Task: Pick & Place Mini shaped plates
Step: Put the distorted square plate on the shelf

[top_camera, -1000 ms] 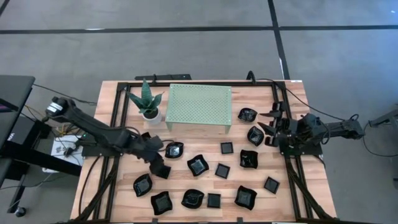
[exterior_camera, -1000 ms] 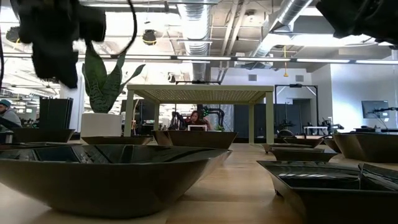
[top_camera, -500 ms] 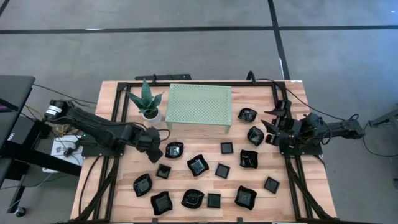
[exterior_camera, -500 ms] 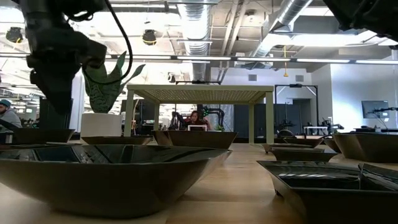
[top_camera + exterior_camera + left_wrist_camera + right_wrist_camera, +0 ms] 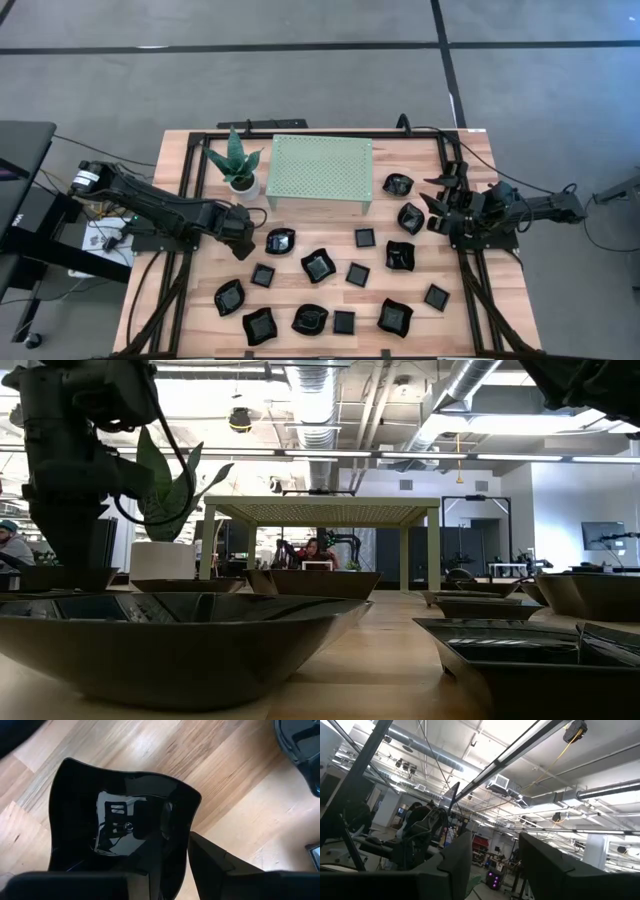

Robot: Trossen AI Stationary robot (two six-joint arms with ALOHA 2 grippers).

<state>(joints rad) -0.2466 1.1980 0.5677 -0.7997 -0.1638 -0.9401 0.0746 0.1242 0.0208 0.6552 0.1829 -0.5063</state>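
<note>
My left gripper [image 5: 243, 245] stands left of centre, pointing down, part open around the rim of a glossy black wavy-rimmed mini plate [image 5: 115, 810]. In the high view the gripper covers that plate. Several more black mini plates lie flat on the wood, the nearest a lobed one [image 5: 280, 240] and a small square one [image 5: 262, 275]. In the low view my left gripper [image 5: 65, 530] hangs at the left. At the table's right edge my right gripper [image 5: 435, 205] is open, tipped upward, holding nothing; its fingers [image 5: 492, 842] frame the ceiling. My left gripper straddles the plate's rim [image 5: 185, 827] without holding it yet, one finger [image 5: 215, 862] outside the wall and the other inside the bowl, dark against the plate. The fingers come from above, pointing down. The plate's underside touches the table.
A pale green perforated stand [image 5: 320, 170] and a small potted plant [image 5: 237, 160] stand at the far side. Black frame rails [image 5: 180, 250] run along both table sides. Bare wood lies between the plant and my left gripper.
My left gripper has moved empty toward the table's far left, sinking and tipping more steeply downward. The small square plate it covered a second ago now shows on the table. Its jaws keep the same gap. My right arm has stayed put.
</note>
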